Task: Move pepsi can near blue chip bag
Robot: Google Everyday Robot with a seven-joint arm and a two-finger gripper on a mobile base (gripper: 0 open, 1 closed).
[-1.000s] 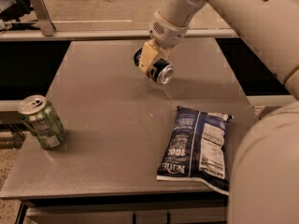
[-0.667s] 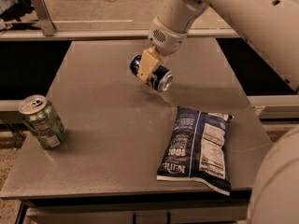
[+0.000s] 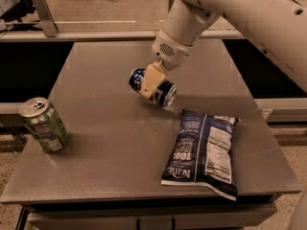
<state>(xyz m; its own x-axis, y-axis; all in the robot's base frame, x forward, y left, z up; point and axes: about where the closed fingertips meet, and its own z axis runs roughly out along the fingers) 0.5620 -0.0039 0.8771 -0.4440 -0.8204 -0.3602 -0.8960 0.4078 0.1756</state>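
Observation:
The pepsi can [image 3: 162,91] is dark blue with silver ends and lies on its side in my gripper [image 3: 151,82], held above the grey table [image 3: 100,128] near its middle. The gripper is shut on the can, one tan finger [image 3: 150,79] across its front. The blue chip bag [image 3: 204,151] lies flat at the table's front right, dark navy with white print and a white label panel. The can hangs just up and left of the bag's top edge, apart from it.
A green soda can [image 3: 43,124] stands upright at the table's left front edge. My white arm [image 3: 240,13] reaches in from the upper right. A metal rail [image 3: 96,35] runs behind the table, with dark gaps on either side.
My gripper has carried the pepsi can toward the front of the table, closer to the chip bag. The bag and green can have not moved.

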